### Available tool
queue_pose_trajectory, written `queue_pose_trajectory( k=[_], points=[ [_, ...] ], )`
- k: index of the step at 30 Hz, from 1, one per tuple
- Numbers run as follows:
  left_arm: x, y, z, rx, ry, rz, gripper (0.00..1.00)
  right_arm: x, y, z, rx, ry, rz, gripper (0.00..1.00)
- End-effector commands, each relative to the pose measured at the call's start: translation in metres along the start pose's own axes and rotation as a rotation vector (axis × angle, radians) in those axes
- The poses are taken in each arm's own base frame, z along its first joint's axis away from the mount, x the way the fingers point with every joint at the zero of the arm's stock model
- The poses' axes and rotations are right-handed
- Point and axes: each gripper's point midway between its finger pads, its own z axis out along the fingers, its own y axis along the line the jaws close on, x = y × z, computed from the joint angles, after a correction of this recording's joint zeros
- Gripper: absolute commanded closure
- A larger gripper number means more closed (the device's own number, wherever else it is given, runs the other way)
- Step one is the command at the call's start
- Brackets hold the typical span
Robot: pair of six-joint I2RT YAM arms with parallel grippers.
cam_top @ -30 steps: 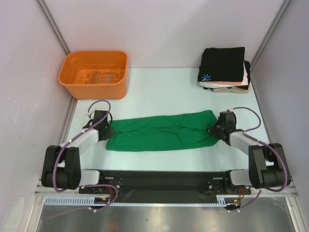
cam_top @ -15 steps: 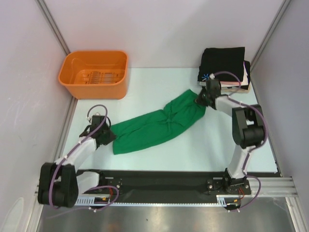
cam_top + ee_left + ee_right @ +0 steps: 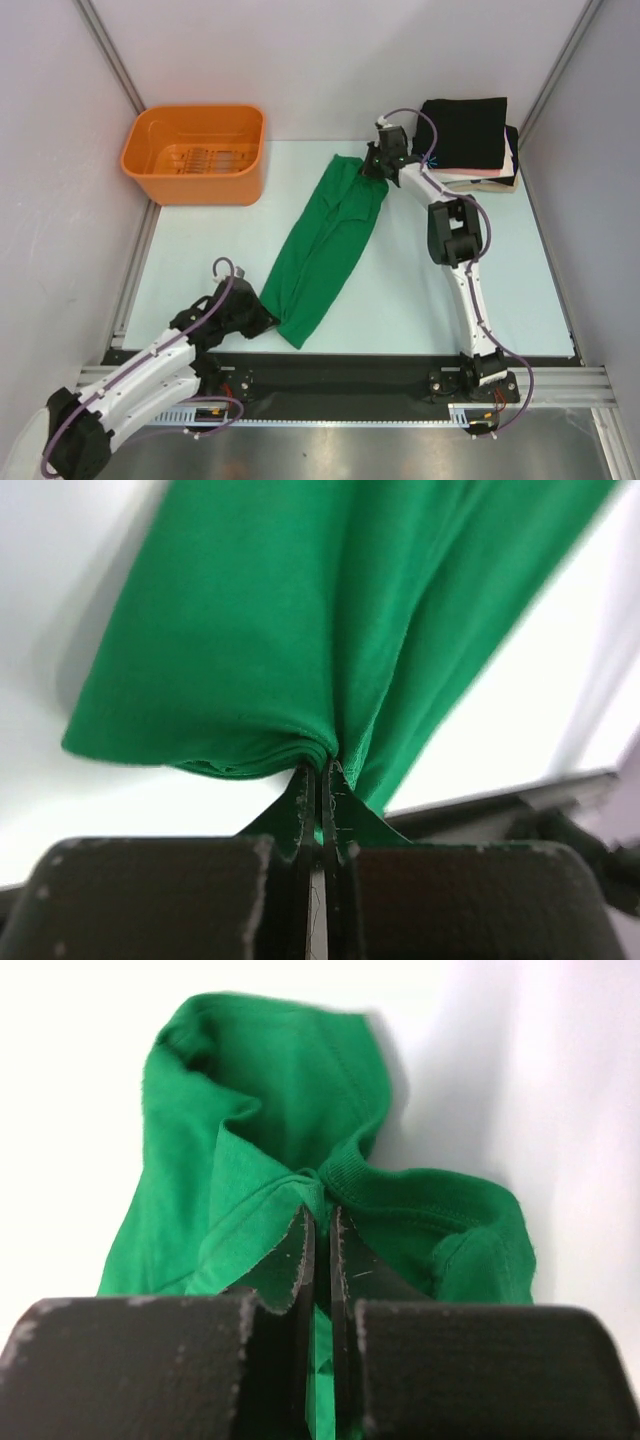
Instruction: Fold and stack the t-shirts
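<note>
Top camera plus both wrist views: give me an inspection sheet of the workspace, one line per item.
Surface: pale table, no spills seen.
Job's things: green t-shirt bunched lengthwise, stretched diagonally between both grippers; folded stack at the far right, black shirt on top.
Clutter: orange basket at the far left, no shirts in it.
Grippers: left gripper pinches the shirt's near end; right gripper pinches its far end beside the stack.
Cables: purple cables loop along both arms, none caught on cloth.
Surroundings: white walls, metal rail at the near edge.
</note>
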Motion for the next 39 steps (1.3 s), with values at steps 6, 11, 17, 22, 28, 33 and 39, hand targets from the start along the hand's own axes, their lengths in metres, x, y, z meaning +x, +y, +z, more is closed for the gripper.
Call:
queue_pose_trajectory(
  k=[6, 11, 17, 22, 28, 33, 39],
  points=[
    [0.038, -0.055, -0.008, 0.088, 0.079, -0.065, 1.0, -0.051, 0.035, 0.03, -0.097, -0.206, -0.053, 1.0],
    [0.071, -0.084, 0.005, 0.121, 0.155, -0.036, 1.0, -0.068, 0.063, 0.04, -0.133, -0.35, -0.174, 1.0],
    [0.1, -0.134, 0.02, 0.145, 0.222, 0.021, 1.0, -0.098, 0.067, 0.036, -0.078, -0.483, -0.285, 1.0],
    [0.114, -0.147, 0.026, 0.135, 0.258, 0.081, 0.94, -0.105, 0.048, 0.03, 0.046, -0.505, -0.344, 0.56],
    [0.098, -0.138, 0.008, 0.09, 0.191, 0.144, 0.42, -0.128, 0.064, -0.013, 0.047, -0.547, -0.362, 0.09],
    [0.078, -0.125, -0.014, 0.066, 0.123, 0.215, 0.31, -0.159, 0.096, -0.072, -0.012, -0.604, -0.348, 0.05],
    [0.06, -0.108, -0.027, 0.019, 0.051, 0.303, 0.3, -0.119, 0.084, -0.164, 0.077, -0.398, -0.217, 0.05]
  ],
)
